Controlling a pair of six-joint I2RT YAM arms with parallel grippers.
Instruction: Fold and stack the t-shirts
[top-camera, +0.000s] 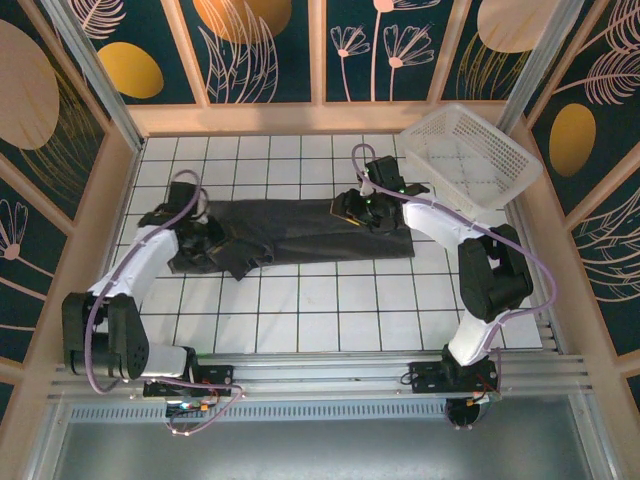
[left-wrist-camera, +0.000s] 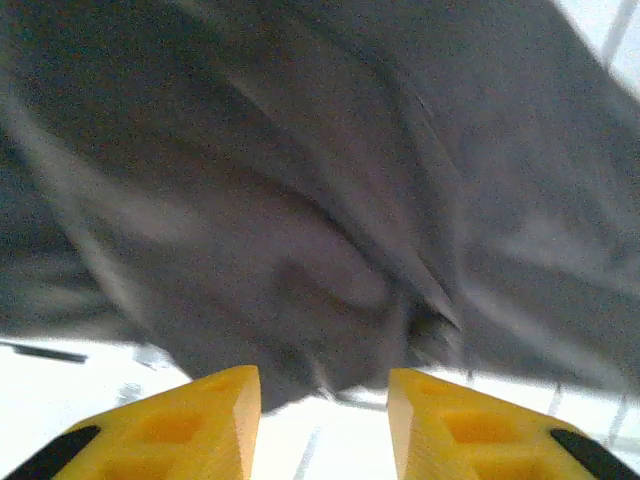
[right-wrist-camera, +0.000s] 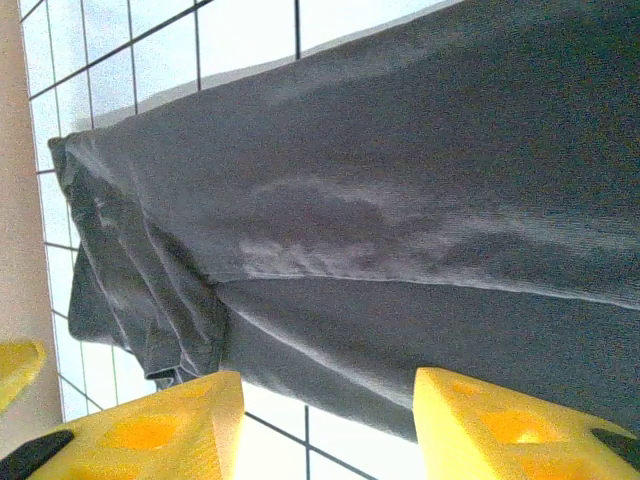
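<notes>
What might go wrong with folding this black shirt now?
1. The t-shirt is bunched and creased at its left end, by the left gripper. A fold made over that bunch would probably come out lumpy.
2. The right gripper hangs part open well above the shirt. If it closes there, it may catch just one layer or slip off.
3. The white basket sits close to the right arm, so a wide swing might bump it.
</notes>
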